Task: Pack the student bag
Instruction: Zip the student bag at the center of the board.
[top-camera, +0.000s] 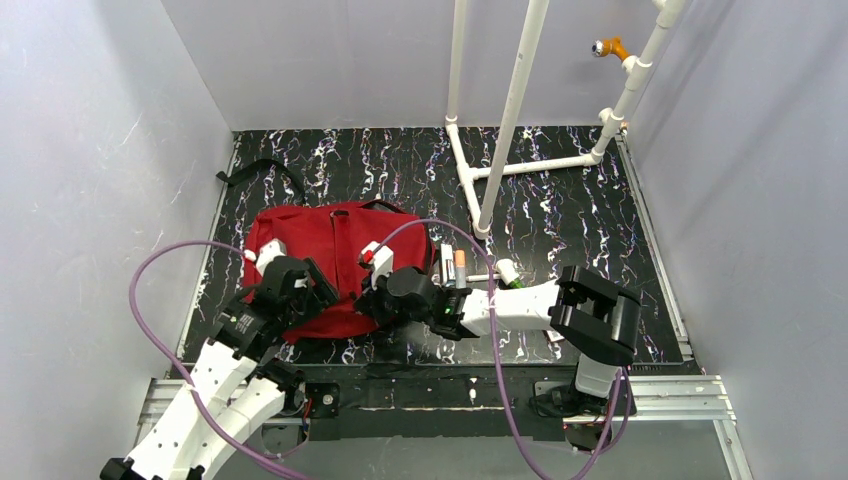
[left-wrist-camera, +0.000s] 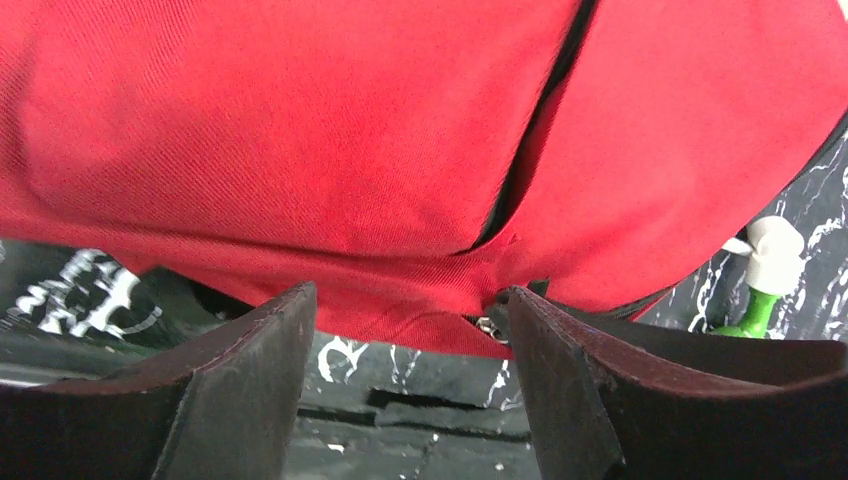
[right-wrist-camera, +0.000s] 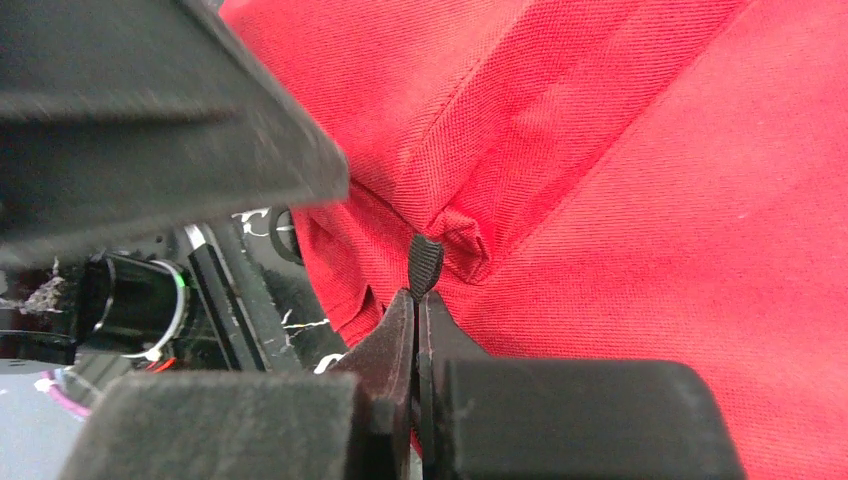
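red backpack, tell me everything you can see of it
The student bag is soft red fabric, lying slumped on the marbled table, a black zipper line down its face and a black strap trailing beyond it. The right gripper is shut on its small black tab; the open left gripper flanks its near edge.

A large red fabric student bag (top-camera: 325, 250) lies flat on the dark marbled surface (top-camera: 560, 200), left of centre at about nine o'clock. Its outline is soft and rounded. A black zipper seam (left-wrist-camera: 530, 130) crosses the red cloth, and a black strap (top-camera: 262, 162) trails out toward eleven o'clock.
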